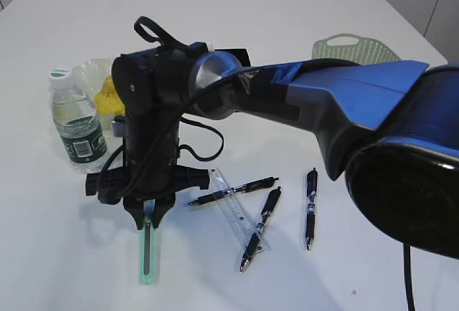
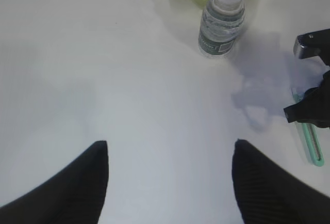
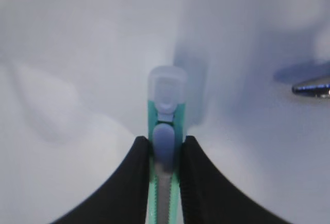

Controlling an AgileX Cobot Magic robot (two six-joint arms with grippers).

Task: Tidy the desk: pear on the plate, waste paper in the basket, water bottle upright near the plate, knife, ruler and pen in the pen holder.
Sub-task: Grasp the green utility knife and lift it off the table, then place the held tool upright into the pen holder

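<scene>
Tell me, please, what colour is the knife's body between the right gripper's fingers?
Green, with a translucent pale end; the knife shows best in the right wrist view.

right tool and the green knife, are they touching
Touching. The right wrist view shows the right tool with both fingers pressed against the sides of the green knife.

right arm's reaching way across to the left, right gripper [image 1: 149, 216] pointing straight down with jaws pinched in, left gripper [image 2: 170, 154] just gaping open

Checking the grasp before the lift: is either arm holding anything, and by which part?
The right gripper has its fingers closed on the green knife's sides, near one end. The left gripper holds nothing.
</scene>
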